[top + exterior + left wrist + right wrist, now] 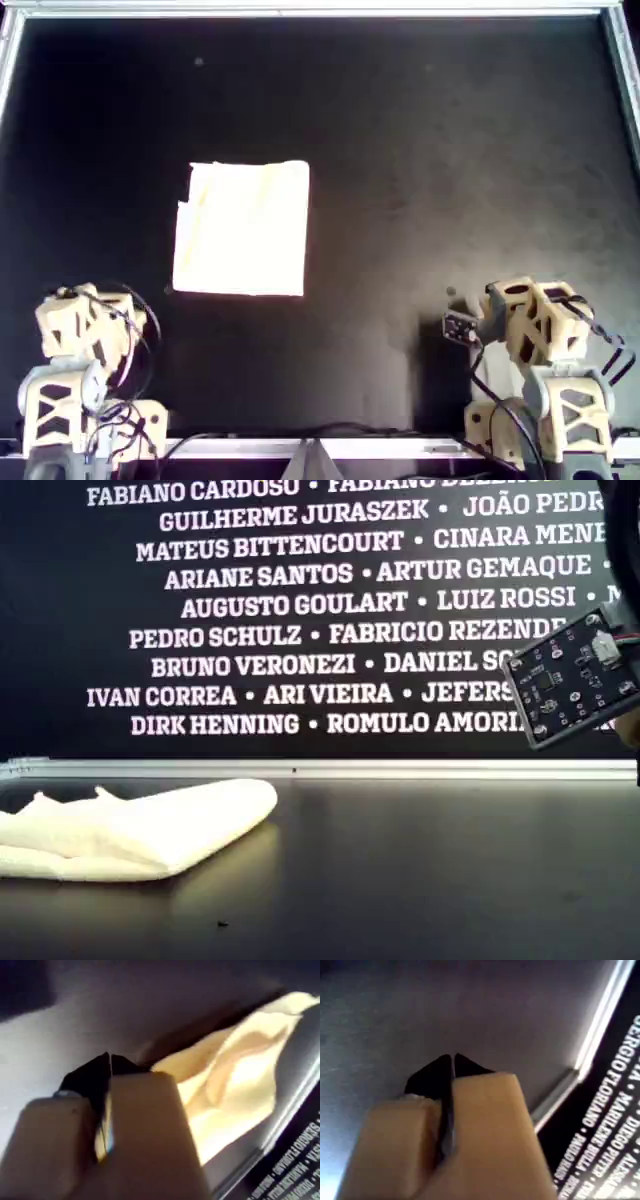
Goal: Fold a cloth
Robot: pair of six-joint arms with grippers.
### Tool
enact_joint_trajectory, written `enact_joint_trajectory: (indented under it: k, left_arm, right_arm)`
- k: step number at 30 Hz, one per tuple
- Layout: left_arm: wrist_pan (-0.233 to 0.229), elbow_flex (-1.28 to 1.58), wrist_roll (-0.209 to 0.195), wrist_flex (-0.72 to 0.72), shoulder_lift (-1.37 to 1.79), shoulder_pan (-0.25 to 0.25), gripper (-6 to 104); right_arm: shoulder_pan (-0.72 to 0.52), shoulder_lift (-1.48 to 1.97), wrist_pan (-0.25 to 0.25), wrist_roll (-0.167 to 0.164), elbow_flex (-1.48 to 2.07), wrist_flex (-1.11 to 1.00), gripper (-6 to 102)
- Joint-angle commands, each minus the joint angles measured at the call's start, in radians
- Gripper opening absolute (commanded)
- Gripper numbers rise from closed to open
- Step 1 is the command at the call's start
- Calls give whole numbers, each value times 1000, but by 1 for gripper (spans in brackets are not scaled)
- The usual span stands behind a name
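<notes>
While two arms share the dark table (pixel 420 150), only one cloth (pixel 243 228) lies on it: a pale cream sheet, folded into a near-square stack, resting left of centre in the overhead view and well apart from both arm bases. From the exterior view the cloth (pixel 130 830) sits at that view's left, its folded edge rounded toward the middle, its left end cut off by the frame, and its upper layer rumpled into small peaks. One small circuit board (pixel 575 678) hangs at the exterior view's right, partly cut off, in front of a black wall (pixel 300 610) printed with white names. The left gripper (pixel 110 1057) has its two black tips pressed together with nothing between them, raised above the table with the cloth (pixel 235 1075) lying beyond it and not touching it. The right gripper (pixel 452 1057) likewise has its tips closed together and empty, over bare table surface. Both wrist pictures are blurred, so fine detail of the fingers is hard to make out. In the overhead view both arms are drawn back and folded at the bottom edge, the left arm (pixel 90 330) at the lower left corner and the right arm (pixel 535 320) at the lower right, their bases partly cut off.
</notes>
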Motion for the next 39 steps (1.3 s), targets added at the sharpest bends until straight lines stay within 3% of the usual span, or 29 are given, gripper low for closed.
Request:
enact_joint_trajectory:
  k: [1,6,11,39]
  left_arm:
    - [6,-9,-3,17,15,18,-1]
    - [11,-9,-5,34,15,6,-1]
    - [58,-9,-3,32,15,11,-1]
    - [58,-9,0,29,9,6,-1]
  right_arm:
    - [-8,41,3,-5,12,31,1]
    - [-6,41,3,-5,12,31,1]
    - [-6,41,3,-5,12,31,1]
    - [15,37,3,-5,12,31,2]
